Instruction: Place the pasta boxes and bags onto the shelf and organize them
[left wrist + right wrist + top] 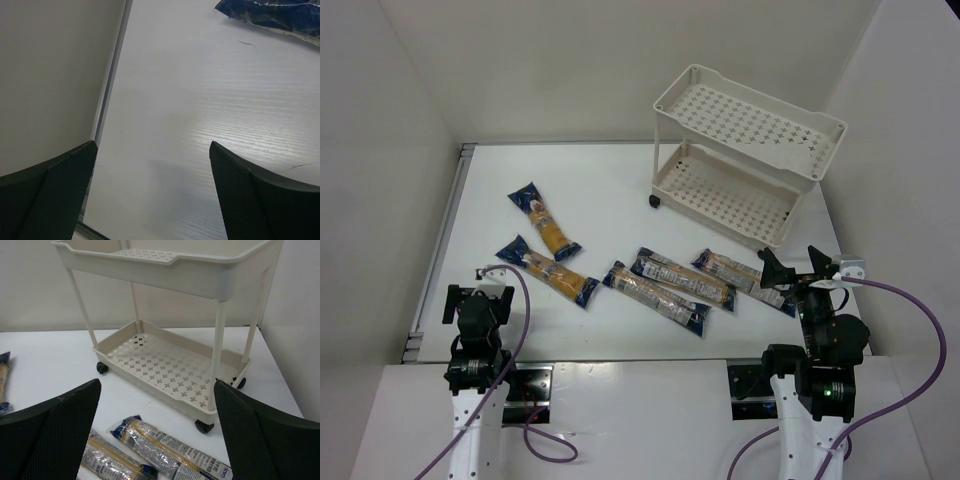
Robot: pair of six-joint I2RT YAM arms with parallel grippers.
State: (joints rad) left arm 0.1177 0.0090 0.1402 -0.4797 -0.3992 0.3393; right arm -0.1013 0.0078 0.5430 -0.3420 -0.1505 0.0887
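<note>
Five pasta packets lie flat on the white table: one at far left [545, 222], one below it [548, 270], two side by side in the middle [655, 297] [683, 279], and one nearest the right arm [740, 277]. The cream two-tier shelf [750, 125] stands at the back right with both trays empty. My right gripper [796, 264] is open and empty, just right of the nearest packet [170, 450], facing the shelf [190, 275]. My left gripper [480, 296] is open and empty [152, 190] over bare table, with a packet's blue end [275, 15] ahead to its right.
The table's left edge rail [107, 95] runs close beside the left gripper, with a wall beyond it. Walls close in the back and right of the table. The shelf's dark wheels [204, 426] rest on the table near the right-hand packets.
</note>
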